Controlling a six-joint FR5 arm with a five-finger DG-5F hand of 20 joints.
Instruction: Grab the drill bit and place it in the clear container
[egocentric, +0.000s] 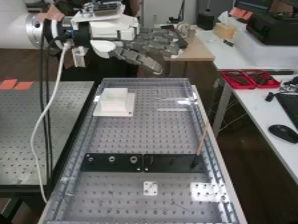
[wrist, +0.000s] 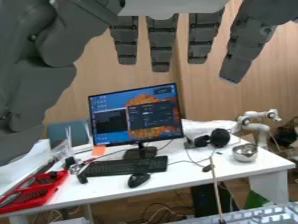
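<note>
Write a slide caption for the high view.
Open robot hand at the far end of a perforated bench bearing a white block and black plates.

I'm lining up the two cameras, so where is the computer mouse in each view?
High view: the black computer mouse is near the right edge, on the white table.
Wrist view: the black computer mouse lies beside the keyboard, in front of the monitor.
Shared landmark: the red trays on that same table.
</note>
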